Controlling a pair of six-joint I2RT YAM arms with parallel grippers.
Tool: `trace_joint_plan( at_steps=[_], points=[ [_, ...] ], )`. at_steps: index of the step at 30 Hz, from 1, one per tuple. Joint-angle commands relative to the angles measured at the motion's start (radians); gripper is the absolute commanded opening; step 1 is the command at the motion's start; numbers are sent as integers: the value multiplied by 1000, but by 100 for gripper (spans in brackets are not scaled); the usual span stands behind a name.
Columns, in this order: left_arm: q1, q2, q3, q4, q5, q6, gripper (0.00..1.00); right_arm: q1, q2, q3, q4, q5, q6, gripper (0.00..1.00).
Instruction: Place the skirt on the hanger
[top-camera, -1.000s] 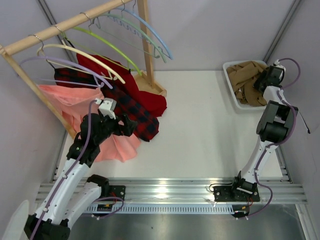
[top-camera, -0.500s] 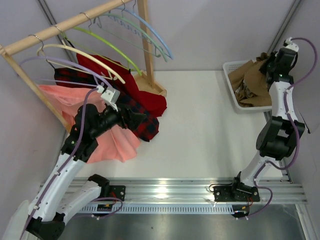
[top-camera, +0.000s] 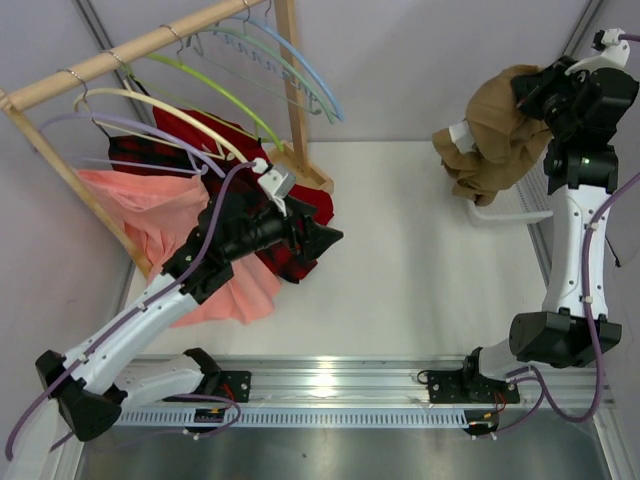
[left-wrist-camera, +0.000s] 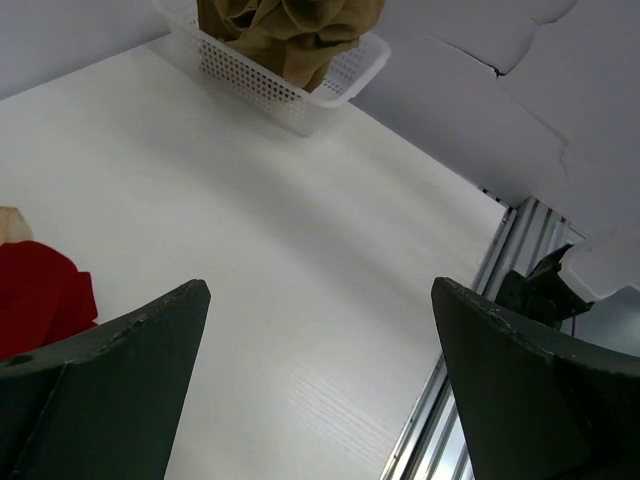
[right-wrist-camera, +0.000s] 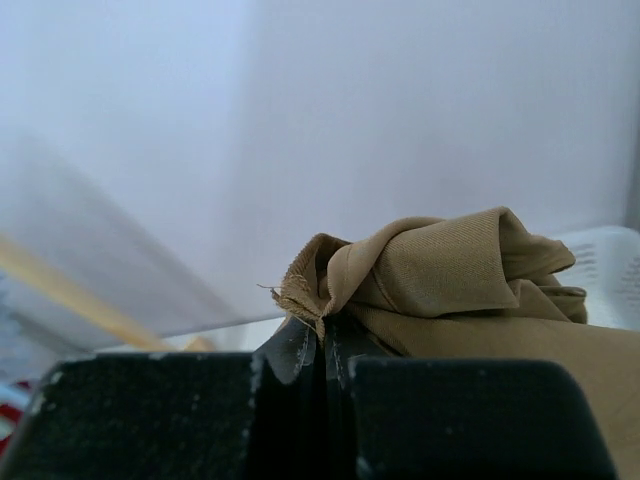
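The tan skirt (top-camera: 495, 130) hangs bunched from my right gripper (top-camera: 532, 92), which is shut on a fold of it high above the white basket (top-camera: 505, 212). In the right wrist view the shut fingertips (right-wrist-camera: 325, 345) pinch the skirt's frayed edge (right-wrist-camera: 470, 280). The pale sage-green hanger (top-camera: 272, 55) hangs on the wooden rack at the back left, between a lime-green and a light blue hanger. My left gripper (top-camera: 328, 238) is open and empty, held over the table in front of the rack. Its view (left-wrist-camera: 320, 290) shows the skirt (left-wrist-camera: 290, 30) over the basket (left-wrist-camera: 330, 95).
The wooden rack (top-camera: 140, 45) holds several hangers. Red (top-camera: 300, 200), red-and-black plaid (top-camera: 265, 225) and salmon-pink (top-camera: 150, 215) garments hang or lie beneath it. A wooden post (top-camera: 292, 90) stands at the rack's right end. Metal rails (top-camera: 330, 375) run along the near edge.
My right gripper has lifted the tan skirt up out of the basket. My left arm has swung right and forward, away from the pink garment toward the table's middle.
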Motion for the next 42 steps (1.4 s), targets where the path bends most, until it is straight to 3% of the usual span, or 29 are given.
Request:
trace_joint_plan(
  at_steps=[1,6,10,16,21,28,33,39,42],
  points=[
    [-37,55,76,128,-17,-58,100,75,-104,64,42,-82,34,0],
    [-102,153,152,162,-26,-41,100,178,-164,41,42,-99,66,0],
    [-140,185,183,165,-57,-6,99,307,-188,20,-39,-53,-3,0],
    [-145,156,153,102,-236,3,100,443,-274,-233,-96,-49,-151,0],
    [-145,115,145,19,-451,-1,99,623,-438,-663,-54,207,-244,0],
    [-140,139,192,-91,-563,-26,99,825,-644,-920,-65,238,-152,0],
    [-98,250,235,-220,-514,-110,99,977,-734,-992,-186,266,-77,0],
    [-88,337,200,-170,-371,-182,100,1082,-704,-1124,-280,274,87,2],
    [-88,365,208,-167,-358,-172,100,1092,-682,-1141,-306,272,120,54]
  ],
)
